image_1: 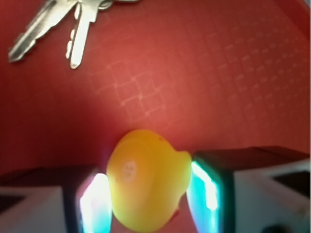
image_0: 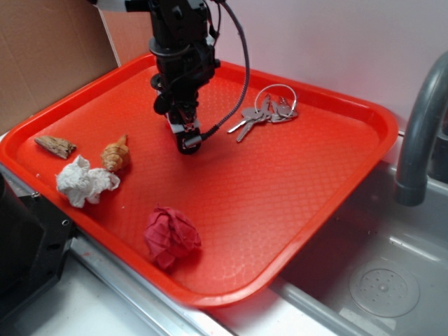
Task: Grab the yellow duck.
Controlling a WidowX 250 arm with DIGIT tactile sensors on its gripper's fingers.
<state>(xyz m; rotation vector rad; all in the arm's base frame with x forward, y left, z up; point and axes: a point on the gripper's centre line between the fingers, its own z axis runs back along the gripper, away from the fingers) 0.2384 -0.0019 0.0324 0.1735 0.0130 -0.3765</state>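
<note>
the claw (image_1: 148, 194) is clamped on the yellow duck (image_1: 146, 182), one finger on each side, just above the red tray (image_0: 294, 210). the keys (image_0: 266, 112) lie near the duck, toward the tray's far rim.

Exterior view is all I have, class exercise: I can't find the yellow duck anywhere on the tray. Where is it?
Observer: The wrist view shows the yellow duck sitting between the gripper fingers, one on each side.
Operator: Are the fingers touching it?
Observer: They look pressed against both its sides, though the picture is blurred there.
Operator: Which way is the duck turned?
Observer: A round mark on its yellow body faces the wrist camera; a bit of red shows at its lower right edge.
Operator: What lies ahead of it?
Observer: The keys, further up on the red tray.
</note>
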